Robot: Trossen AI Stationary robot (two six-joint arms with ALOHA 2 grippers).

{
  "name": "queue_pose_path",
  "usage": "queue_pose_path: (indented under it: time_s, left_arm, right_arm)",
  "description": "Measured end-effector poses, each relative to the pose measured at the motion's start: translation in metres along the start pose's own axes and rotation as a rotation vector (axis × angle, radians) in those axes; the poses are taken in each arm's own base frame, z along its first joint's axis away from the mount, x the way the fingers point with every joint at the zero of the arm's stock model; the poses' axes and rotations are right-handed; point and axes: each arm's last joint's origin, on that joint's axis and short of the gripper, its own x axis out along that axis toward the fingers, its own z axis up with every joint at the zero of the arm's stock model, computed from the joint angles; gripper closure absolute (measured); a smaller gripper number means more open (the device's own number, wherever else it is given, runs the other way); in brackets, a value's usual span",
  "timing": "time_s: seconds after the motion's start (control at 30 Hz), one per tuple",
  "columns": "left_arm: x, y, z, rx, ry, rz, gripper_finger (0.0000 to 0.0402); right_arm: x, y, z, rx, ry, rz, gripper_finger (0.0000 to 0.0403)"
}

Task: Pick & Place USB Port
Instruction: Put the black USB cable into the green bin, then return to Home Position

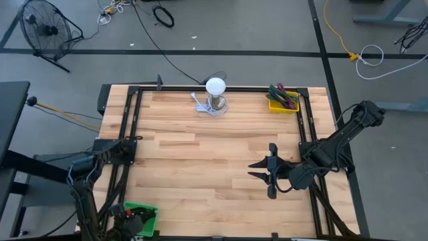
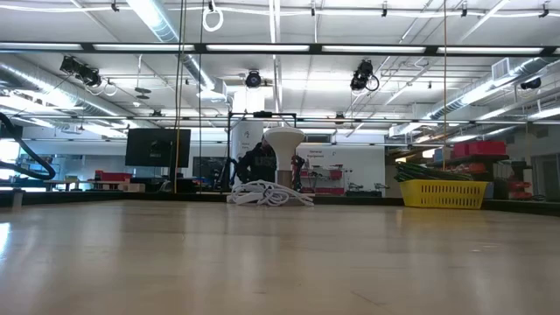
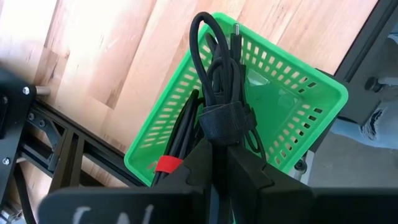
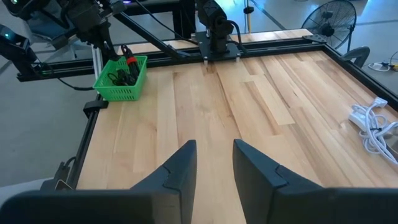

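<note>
A green basket (image 3: 292,93) stands at the table's near left corner (image 1: 142,215) and holds black cables, one with a red band (image 3: 166,163). My left gripper (image 3: 221,152) points steeply down over the basket, shut on a black coiled cable bundle (image 3: 214,68). A dark strap (image 3: 227,118) wraps the bundle, and a plug tip (image 3: 236,34) shows at its far end. My right gripper (image 1: 271,171) hovers open over the table's right half, far from the basket, with nothing between its fingers (image 4: 214,155). My left gripper pinches the black cable bundle between its two fingers, just behind the strap (image 3: 222,138). The fingers come from above, slanting steeply down. The bundle reaches past the fingertips toward the basket. Whether it rests on the cables below I cannot tell.
At the far edge stand a white round lamp (image 1: 215,87) with a white cord (image 1: 200,104) beside it, and a yellow tray (image 1: 283,100) of coloured items at the far right. A black frame rail (image 1: 130,134) runs along the table's sides. Bare wood lies between the two arms.
</note>
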Motion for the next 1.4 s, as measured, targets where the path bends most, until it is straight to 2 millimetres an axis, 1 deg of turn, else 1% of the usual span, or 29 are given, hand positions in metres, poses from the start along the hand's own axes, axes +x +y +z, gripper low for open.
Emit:
queue_pose_path:
  time_s: [0.33, 0.7, 1.0, 1.1, 1.4]
  left_arm:
    - [0.000, 0.000, 0.000, -0.001, 0.000, 0.000, 0.0358]
    - [0.002, -0.001, 0.007, -0.043, -0.017, 0.001, 0.0358]
    - [0.002, -0.001, 0.007, -0.047, -0.015, 0.001, 0.0356]
    - [0.002, -0.001, 0.009, -0.052, -0.018, 0.002, 0.0345]
    - [0.003, -0.001, 0.011, -0.055, -0.020, 0.003, 0.0288]
  right_arm:
    - [0.000, 0.000, 0.000, 0.000, 0.000, 0.000, 0.0298]
    - [0.000, 0.000, 0.000, 0.000, 0.000, 0.000, 0.0298]
    - [0.000, 0.000, 0.000, 0.000, 0.000, 0.000, 0.0298]
    - [0.000, 0.000, 0.000, 0.000, 0.000, 0.000, 0.0298]
    - [0.000, 0.000, 0.000, 0.000, 0.000, 0.001, 0.0298]
